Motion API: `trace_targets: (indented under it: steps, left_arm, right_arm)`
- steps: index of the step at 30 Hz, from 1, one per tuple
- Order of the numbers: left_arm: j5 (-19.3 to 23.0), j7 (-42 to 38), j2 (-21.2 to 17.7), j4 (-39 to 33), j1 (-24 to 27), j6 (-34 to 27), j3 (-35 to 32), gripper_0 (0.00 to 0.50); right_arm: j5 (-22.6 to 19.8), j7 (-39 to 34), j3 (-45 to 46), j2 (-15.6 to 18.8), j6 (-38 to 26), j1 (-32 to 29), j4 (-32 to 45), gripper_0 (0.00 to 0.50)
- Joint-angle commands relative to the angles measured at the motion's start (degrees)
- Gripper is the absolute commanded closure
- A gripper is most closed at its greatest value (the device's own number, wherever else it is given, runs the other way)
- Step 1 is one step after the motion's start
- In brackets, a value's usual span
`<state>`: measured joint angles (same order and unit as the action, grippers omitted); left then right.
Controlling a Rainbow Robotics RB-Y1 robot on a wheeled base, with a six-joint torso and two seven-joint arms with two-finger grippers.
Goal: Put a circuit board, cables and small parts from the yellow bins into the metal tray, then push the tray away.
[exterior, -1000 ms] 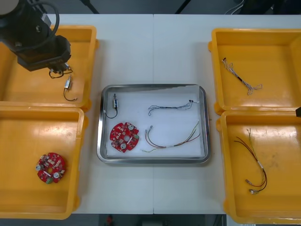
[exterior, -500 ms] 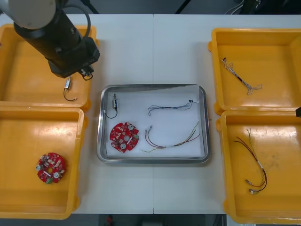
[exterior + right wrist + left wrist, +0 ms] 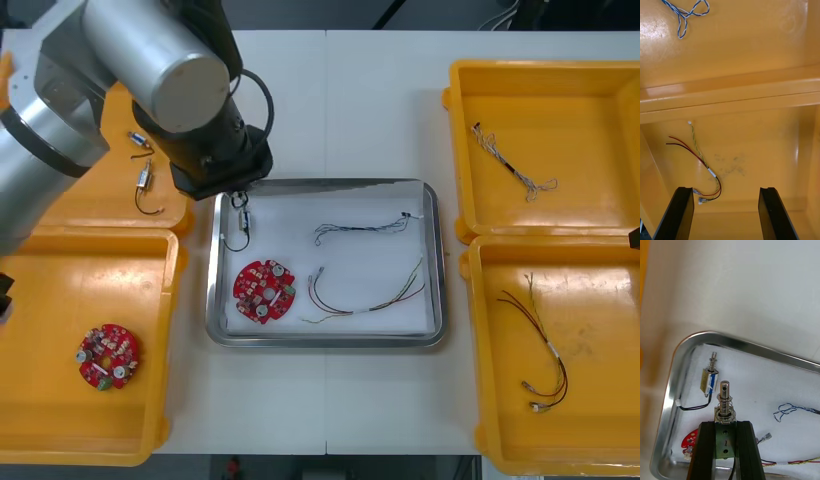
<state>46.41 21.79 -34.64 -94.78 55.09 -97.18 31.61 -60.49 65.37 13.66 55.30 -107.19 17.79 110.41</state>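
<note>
Just now the left gripper [image 3: 725, 427] has swung from the far-left yellow plastic bin [image 3: 120, 205] to over the far-left corner of the shiny rectangular metal tray [image 3: 325, 342], fingers clamped on a small metal part [image 3: 724, 390]. A second small metal part [image 3: 710, 378], a round red circuit board [image 3: 264, 291], a twisted blue-and-white cable [image 3: 360, 228] and a red-and-yellow cable [image 3: 365, 300] already lie inside. We expect a drop, then the push. Right gripper [image 3: 725, 210] waits wide open, empty, over the near-right bin [image 3: 763, 150].

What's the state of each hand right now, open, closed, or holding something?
Left hand: closed on a small metal part, above the metal tray.
Right hand: open, holding nothing, over a yellow bin.
</note>
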Motion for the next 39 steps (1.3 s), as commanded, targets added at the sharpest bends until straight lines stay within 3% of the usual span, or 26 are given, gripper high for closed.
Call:
trace_targets:
  steps: [1,6,15,39]
  left_arm:
    - [-3.3,-1.0,2.6,0.1,-0.2,3.0,3.4,0.5]
    - [-6.6,-2.0,3.6,0.2,-1.7,5.4,5.8,0.5]
    - [-8.5,-4.1,5.4,1.9,-2.3,8.0,9.1,0.5]
    - [-7.9,-8.3,6.2,5.0,-2.4,10.3,14.2,0.5]
  right_arm:
    - [0.4,-0.7,2.1,0.3,-0.2,-0.5,1.3,0.0]
    - [0.4,-0.7,2.1,0.3,-0.2,-0.5,1.3,0.0]
    - [0.4,-0.7,2.1,0.3,-0.2,-0.5,1.3,0.0]
    - [0.4,-0.7,2.1,0.3,-0.2,-0.5,1.3,0.0]
